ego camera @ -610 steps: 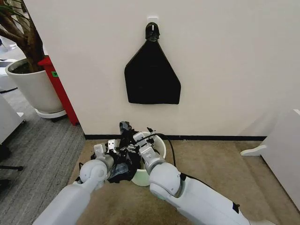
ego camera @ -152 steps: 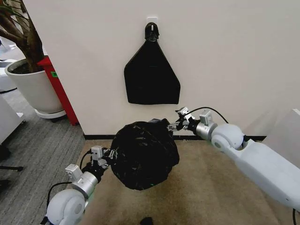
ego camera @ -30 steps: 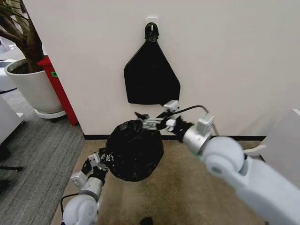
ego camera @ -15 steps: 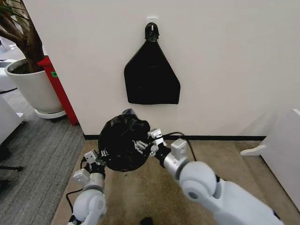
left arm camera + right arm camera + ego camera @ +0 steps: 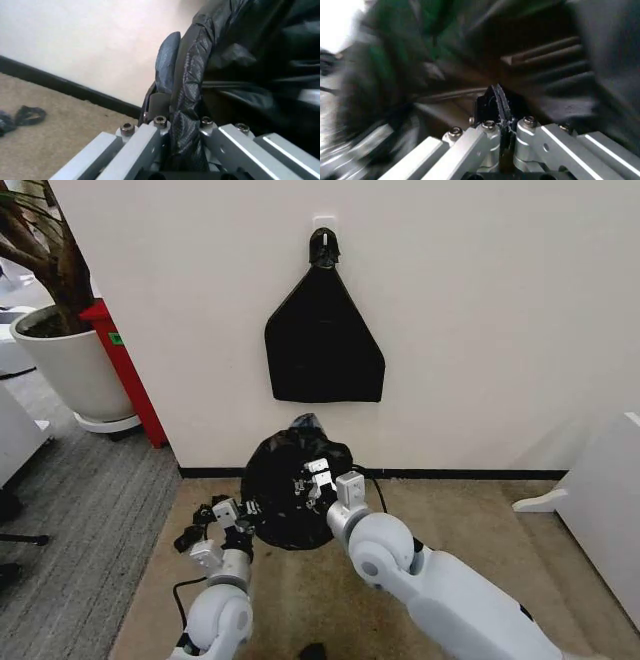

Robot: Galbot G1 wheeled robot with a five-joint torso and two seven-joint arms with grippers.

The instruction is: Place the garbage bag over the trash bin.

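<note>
The garbage bag [image 5: 285,502] is a glossy, crinkled black bundle low over the carpet by the wall. It hangs between my two grippers. My left gripper [image 5: 237,513] holds its left edge, and the left wrist view shows the fingers [image 5: 167,63] shut on a twisted fold of the bag [image 5: 250,56]. My right gripper [image 5: 312,479] presses into the bag's front. In the right wrist view its fingers [image 5: 496,102] are closed on nothing. The trash bin is hidden.
A flat black triangular sheet [image 5: 322,345] hangs from a wall hook above the bag. A large white plant pot [image 5: 65,365] and a red stand [image 5: 128,375] are at the left. White furniture [image 5: 600,510] stands at the right. A small dark scrap [image 5: 20,114] lies on the carpet.
The left gripper has risen and the right gripper has come down a little. The right arm swung down from its raised reach, and the bag shifted slightly right in the last half second.
</note>
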